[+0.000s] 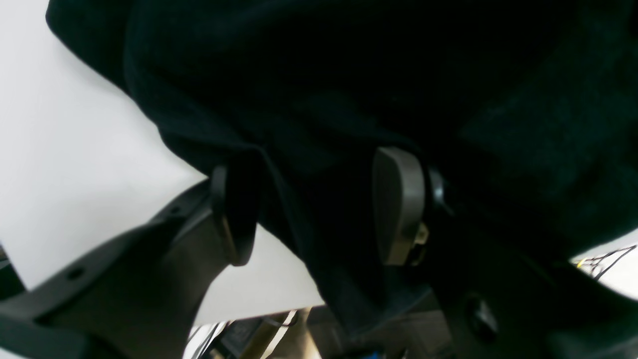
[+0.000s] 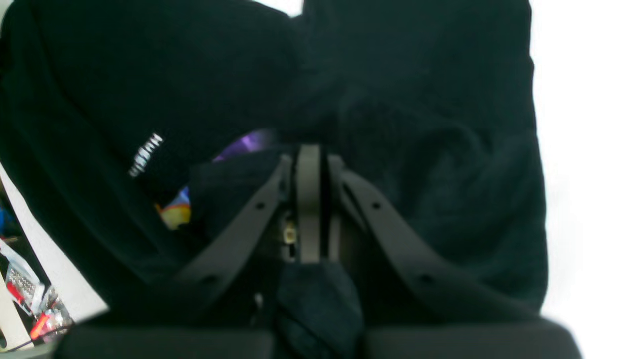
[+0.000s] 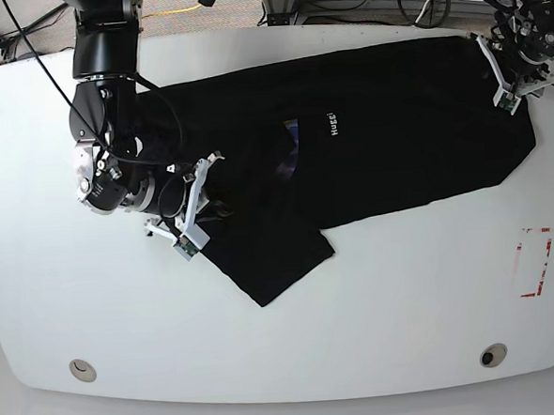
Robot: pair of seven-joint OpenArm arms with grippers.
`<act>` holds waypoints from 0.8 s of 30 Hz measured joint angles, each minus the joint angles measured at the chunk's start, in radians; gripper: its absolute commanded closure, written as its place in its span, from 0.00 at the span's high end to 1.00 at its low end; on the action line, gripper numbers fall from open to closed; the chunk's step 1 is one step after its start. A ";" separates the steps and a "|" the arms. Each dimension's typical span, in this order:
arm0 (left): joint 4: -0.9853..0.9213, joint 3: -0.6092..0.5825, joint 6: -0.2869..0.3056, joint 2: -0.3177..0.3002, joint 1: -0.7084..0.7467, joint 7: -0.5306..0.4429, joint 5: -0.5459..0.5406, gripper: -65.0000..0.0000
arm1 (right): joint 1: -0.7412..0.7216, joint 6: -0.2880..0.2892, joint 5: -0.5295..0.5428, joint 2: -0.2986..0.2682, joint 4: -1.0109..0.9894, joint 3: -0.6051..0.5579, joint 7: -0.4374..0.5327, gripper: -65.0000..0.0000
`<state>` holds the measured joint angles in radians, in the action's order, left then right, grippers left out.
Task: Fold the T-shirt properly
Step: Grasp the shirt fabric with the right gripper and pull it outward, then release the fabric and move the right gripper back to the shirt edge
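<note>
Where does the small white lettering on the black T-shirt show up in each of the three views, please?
Left wrist: not in it; only dark T-shirt cloth around the left end effector.
Right wrist: white lettering left of centre, running diagonally, up-left of the right end effector.
Base: white lettering near the middle of the shirt, toward the top.
Shared landmark: the purplish part of the shirt's print, close beside the lettering in the right wrist and base views.
</note>
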<state>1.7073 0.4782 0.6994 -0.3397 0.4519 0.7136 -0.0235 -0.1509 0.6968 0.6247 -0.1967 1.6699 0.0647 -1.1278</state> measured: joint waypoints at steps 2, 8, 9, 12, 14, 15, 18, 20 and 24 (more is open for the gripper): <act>-0.013 -0.001 -0.001 -0.002 -0.004 -0.007 -0.001 0.51 | -0.005 0.000 0.000 0.000 -0.014 -0.002 -0.001 0.00; -0.036 0.002 -0.003 -0.005 -0.007 -0.023 -0.014 0.51 | -0.015 0.000 0.000 0.002 -0.037 -0.001 0.005 0.00; -0.037 0.002 -0.003 -0.005 -0.010 -0.023 -0.014 0.51 | -0.022 0.000 0.000 0.002 -0.046 -0.001 0.015 0.00; -0.039 0.000 -0.003 -0.005 -0.016 -0.023 -0.011 0.51 | -0.056 0.000 0.001 -0.001 -0.075 0.000 0.029 0.00; -0.039 -0.005 -0.003 -0.005 -0.017 -0.023 -0.011 0.51 | -0.073 0.000 0.000 -0.001 -0.093 0.000 0.032 0.00; -0.039 -0.010 -0.004 -0.007 -0.015 -0.023 -0.010 0.51 | -0.083 0.000 0.001 -0.001 -0.106 0.000 0.035 0.00; -0.042 -0.014 -0.003 -0.022 -0.015 -0.023 -0.011 0.51 | -0.108 0.000 0.001 -0.002 -0.142 0.000 0.035 0.00; -0.042 -0.016 -0.003 -0.025 -0.015 -0.023 -0.012 0.51 | -0.122 0.000 -0.001 -0.003 -0.163 0.000 0.032 0.00; -0.043 -0.016 -0.003 -0.027 -0.015 -0.025 -0.012 0.51 | -0.148 0.000 0.001 -0.003 -0.184 0.000 0.047 0.02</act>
<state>1.6642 0.4625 0.6964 -0.3672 0.4370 0.6884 -0.0353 -0.2985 0.6964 0.6254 -0.1997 1.4860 0.0647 -1.0813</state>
